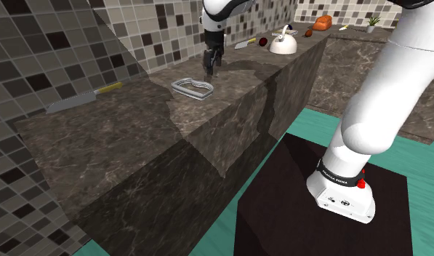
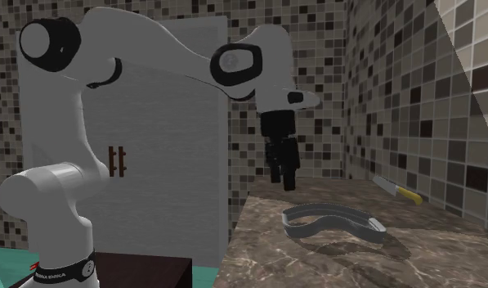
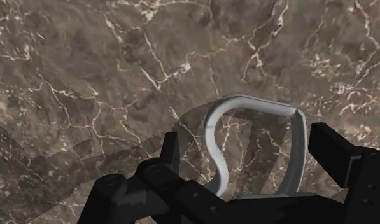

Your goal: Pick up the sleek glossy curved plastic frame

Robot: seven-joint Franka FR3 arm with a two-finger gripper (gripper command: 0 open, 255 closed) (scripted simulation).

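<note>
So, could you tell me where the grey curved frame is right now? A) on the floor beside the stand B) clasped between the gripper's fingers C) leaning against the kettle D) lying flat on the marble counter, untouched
D: the frame lies flat on the counter, and the gripper hangs above the counter with its fingers apart, touching nothing.
</note>
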